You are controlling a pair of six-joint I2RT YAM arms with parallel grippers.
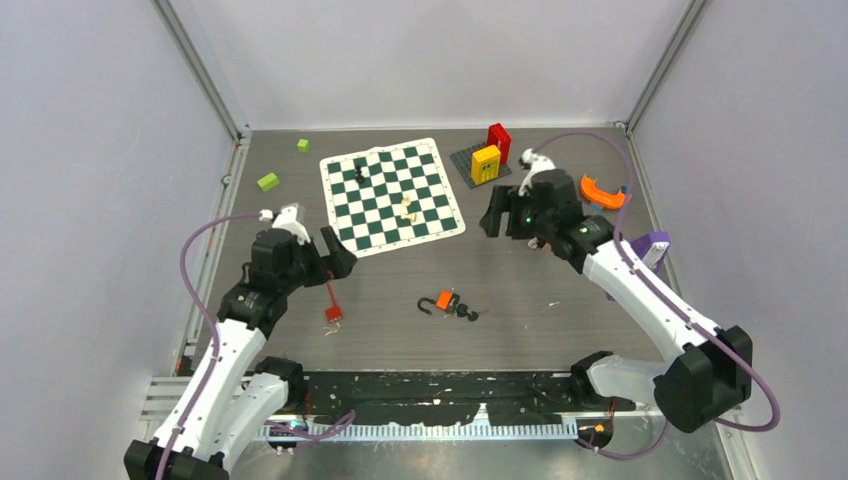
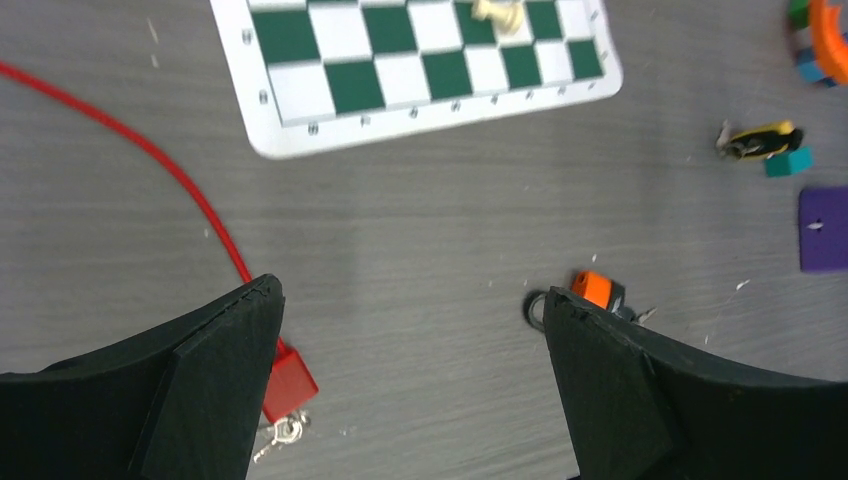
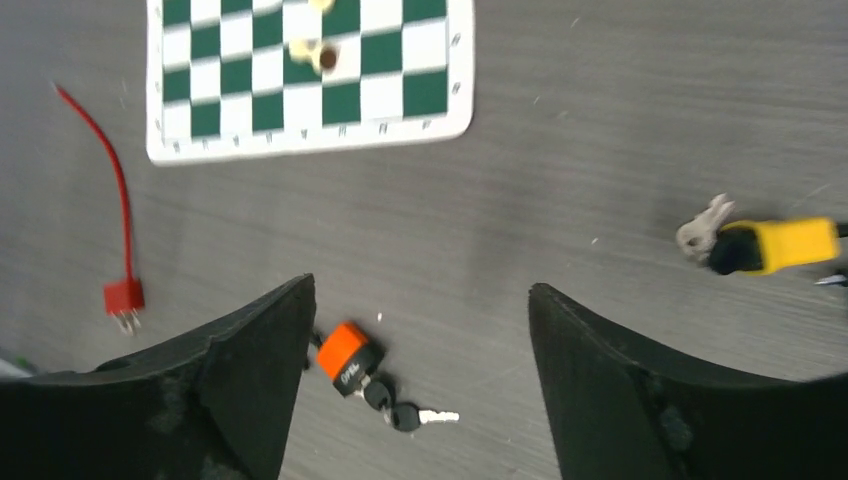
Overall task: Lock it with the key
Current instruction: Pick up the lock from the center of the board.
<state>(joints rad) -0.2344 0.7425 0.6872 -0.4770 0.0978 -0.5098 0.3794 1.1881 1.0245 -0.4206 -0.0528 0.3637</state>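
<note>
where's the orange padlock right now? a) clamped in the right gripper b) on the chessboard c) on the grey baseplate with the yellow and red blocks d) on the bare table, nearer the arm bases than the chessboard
d: the orange padlock lies on the bare table, on the arm-base side of the chessboard.

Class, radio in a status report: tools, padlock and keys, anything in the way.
Left tool, right tool: open, empty. Orange padlock lies ungripped, keys touching it. Red cable lies apart, leftward.
</note>
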